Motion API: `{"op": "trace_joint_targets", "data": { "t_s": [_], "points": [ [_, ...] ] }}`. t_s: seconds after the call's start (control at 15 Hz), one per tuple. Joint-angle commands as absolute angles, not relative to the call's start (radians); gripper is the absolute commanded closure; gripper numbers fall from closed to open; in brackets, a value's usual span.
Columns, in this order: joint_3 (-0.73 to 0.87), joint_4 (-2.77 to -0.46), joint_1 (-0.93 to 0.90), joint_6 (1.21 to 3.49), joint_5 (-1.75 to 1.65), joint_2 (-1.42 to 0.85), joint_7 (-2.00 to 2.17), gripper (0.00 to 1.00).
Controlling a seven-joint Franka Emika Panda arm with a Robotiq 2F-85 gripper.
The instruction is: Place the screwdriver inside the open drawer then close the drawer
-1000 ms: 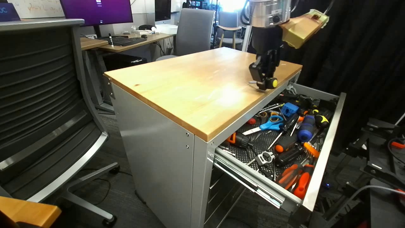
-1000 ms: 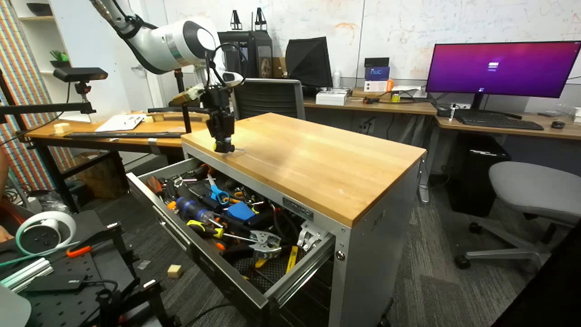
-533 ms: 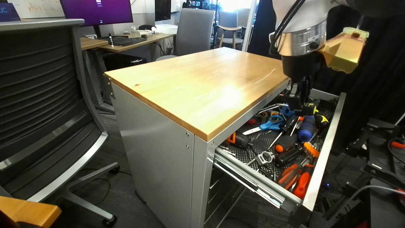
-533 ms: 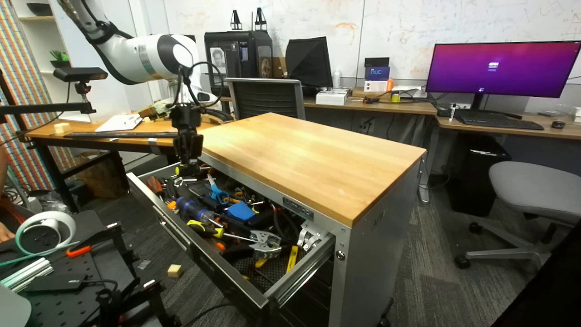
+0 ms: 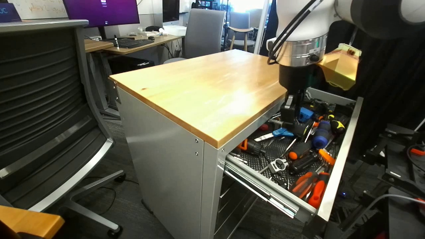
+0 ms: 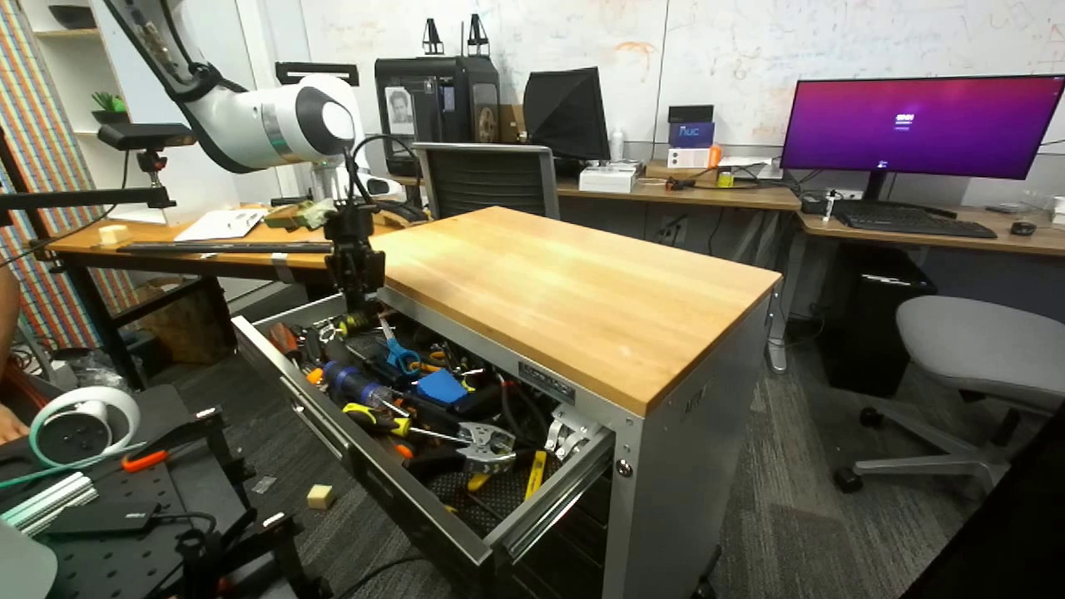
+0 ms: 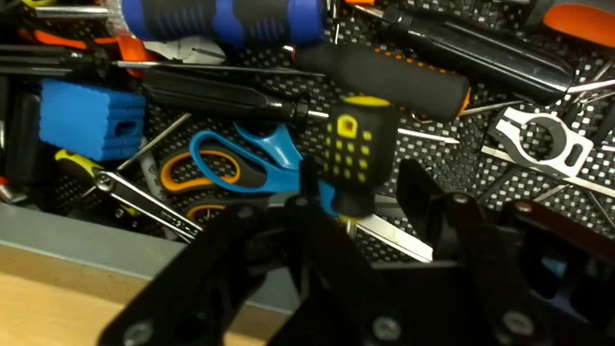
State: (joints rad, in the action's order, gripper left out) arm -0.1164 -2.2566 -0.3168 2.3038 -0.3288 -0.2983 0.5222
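A: How does the gripper (image 7: pixel 359 175) stand?

B: It points down, its fingers (image 7: pixel 420 190) pinching the screwdriver (image 7: pixel 360 144) from both sides of the handle.

A: And where is the screwdriver?

B: In the air over the open drawer (image 5: pixel 342 156), partly hiding the blue scissors (image 7: pixel 281 180) in the wrist view. Its yellow cap (image 7: pixel 366 101) faces the top of that view.

A: What lies in the drawer?

B: A blue block (image 7: pixel 91 120), a silver bracket (image 7: pixel 566 143) and a dark handle edged in orange (image 7: pixel 384 79), among others, on a black mesh liner (image 7: pixel 447 168).

A: And the arm (image 6: pixel 258 129)?

B: In an exterior view it slopes down from the upper left, levels out along a white link, then drops at the wrist, just beside the edge of the wooden top (image 6: pixel 566 291).

A: What of that top?

B: Pale and flat, with a patch of glare; it caps a grey cabinet (image 5: pixel 166 149).

A: And past it?

B: A black-backed chair (image 5: pixel 40 93) near the cabinet. Then a desk (image 6: pixel 1032 243) with a purple monitor (image 6: pixel 919 129), and behind that a whiteboard (image 6: pixel 749 37) scrawled with marker.
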Motion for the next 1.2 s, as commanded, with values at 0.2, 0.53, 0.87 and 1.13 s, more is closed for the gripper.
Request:
{"op": "trace_joint_targets", "data": {
  "t_s": [0.2, 0.53, 0.87, 1.13],
  "points": [
    [-0.145, -2.197, -0.273, 2.149, -0.238, -0.312, 0.247, 0.01],
    [-0.147, -2.285, -0.238, 1.914, -0.130, -0.241, 0.161, 0.00],
    [-0.114, -2.390, -0.180, 1.886, -0.025, -0.240, 0.187, 0.42],
    [-0.087, -2.430, -0.191, 2.053, -0.077, -0.289, 0.349, 0.73]
  ]
}}
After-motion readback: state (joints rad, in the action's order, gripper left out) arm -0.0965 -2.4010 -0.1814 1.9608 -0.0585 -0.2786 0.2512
